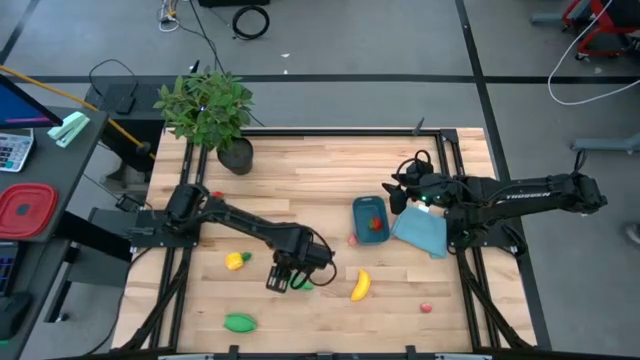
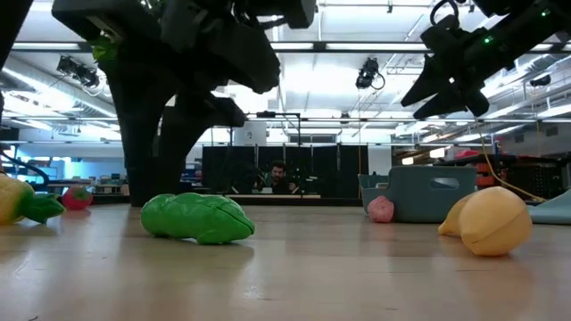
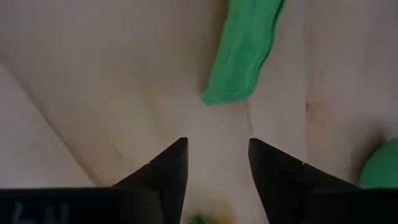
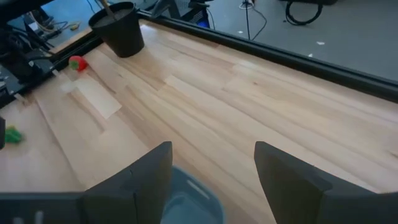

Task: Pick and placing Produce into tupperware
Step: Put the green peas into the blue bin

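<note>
My left gripper (image 1: 282,278) is open and empty, pointing down above the table near its front middle. A green piece (image 1: 303,284) lies right beside it. In the left wrist view a green oblong piece (image 3: 242,56) lies ahead of the fingertips (image 3: 217,163), apart from them. Another green oblong piece (image 1: 238,322) lies near the front edge. A yellow piece with a green stem (image 1: 235,261) and a banana (image 1: 360,285) lie on the wood. The dark-blue tub (image 1: 370,220) holds a red piece (image 1: 376,224). My right gripper (image 1: 398,195) is open and empty above the tub's far end (image 4: 186,199).
A flat light-blue piece (image 1: 420,231) lies right of the tub. Small red pieces (image 1: 218,195) lie beside the tub (image 1: 352,239), near the front right (image 1: 426,308) and near the plant. A potted plant (image 1: 210,110) stands at the far left.
</note>
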